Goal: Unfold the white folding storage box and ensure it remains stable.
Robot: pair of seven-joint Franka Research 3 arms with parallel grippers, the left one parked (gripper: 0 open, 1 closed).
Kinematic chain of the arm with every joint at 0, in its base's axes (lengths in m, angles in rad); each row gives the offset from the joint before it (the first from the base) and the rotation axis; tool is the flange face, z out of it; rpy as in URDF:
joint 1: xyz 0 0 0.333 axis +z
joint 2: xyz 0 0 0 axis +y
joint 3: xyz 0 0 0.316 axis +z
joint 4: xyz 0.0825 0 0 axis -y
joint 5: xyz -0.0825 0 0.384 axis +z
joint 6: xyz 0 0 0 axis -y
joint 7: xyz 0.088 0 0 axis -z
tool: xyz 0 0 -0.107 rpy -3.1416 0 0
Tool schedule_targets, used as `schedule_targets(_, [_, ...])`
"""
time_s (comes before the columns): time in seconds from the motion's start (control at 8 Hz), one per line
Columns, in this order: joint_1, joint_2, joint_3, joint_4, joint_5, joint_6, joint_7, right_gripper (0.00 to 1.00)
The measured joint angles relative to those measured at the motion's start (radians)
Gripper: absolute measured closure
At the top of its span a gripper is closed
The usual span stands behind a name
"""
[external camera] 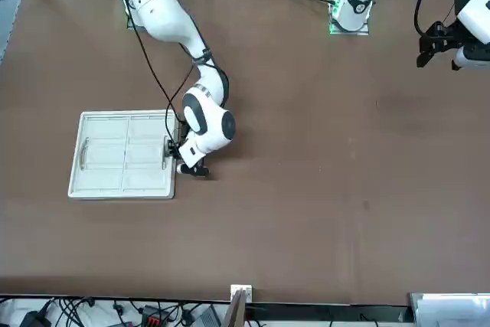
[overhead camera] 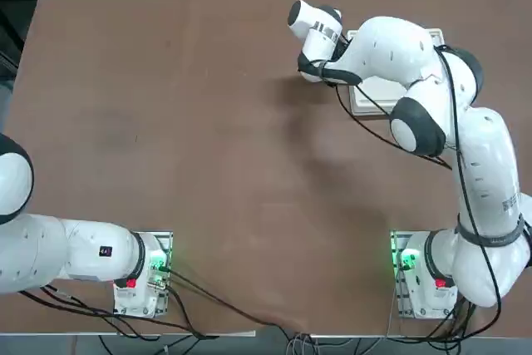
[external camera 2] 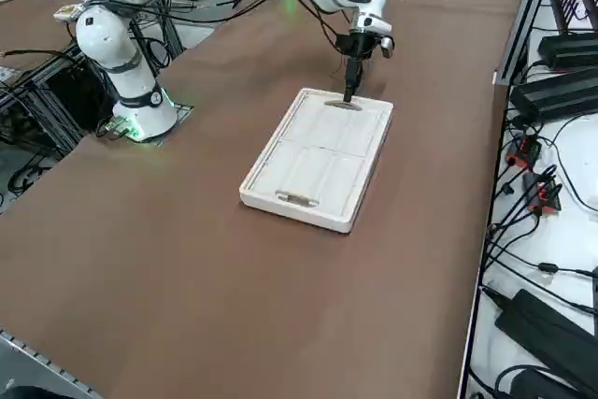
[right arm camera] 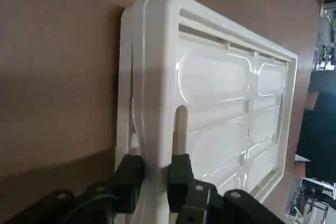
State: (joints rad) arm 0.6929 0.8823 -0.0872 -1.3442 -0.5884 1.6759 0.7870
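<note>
1. The white folding storage box [external camera 2: 320,158] lies flat on the brown table [external camera 2: 187,249], folded down, in the far right part of the top view, ahead of the right arm's base.
2. Its slatted panels [right arm camera: 220,77] lie collapsed inside the thick rim [right arm camera: 157,77], making a shallow, framed face that is turned upward.
3. Each short side has an oval handle hole; the one nearer the robot's right [external camera 2: 297,199] shows fully in the right side view.
4. The right gripper [right arm camera: 156,182] is at the opposite short side, the one toward the robot's left. It is closed on the rim there, with one finger [right arm camera: 181,179] at the handle hole and the other against the outer wall.
5. The right arm [overhead camera: 490,172] reaches out from its base and bends over the box, covering part of it in the top view.
6. A black cable [overhead camera: 370,128] hangs from this arm and crosses above the corner of the box nearest the gripper.
7. Brown tabletop surrounds the box on all sides. The widest stretch runs toward the robot's left; a narrower strip separates the box from the table's far edge [external camera 2: 495,137].
</note>
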Motion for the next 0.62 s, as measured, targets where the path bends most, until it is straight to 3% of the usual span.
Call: schedule_targets(0.62, [0.014, 0.000, 0.000, 0.035, -0.021, -0.078, 0.000, 0.71])
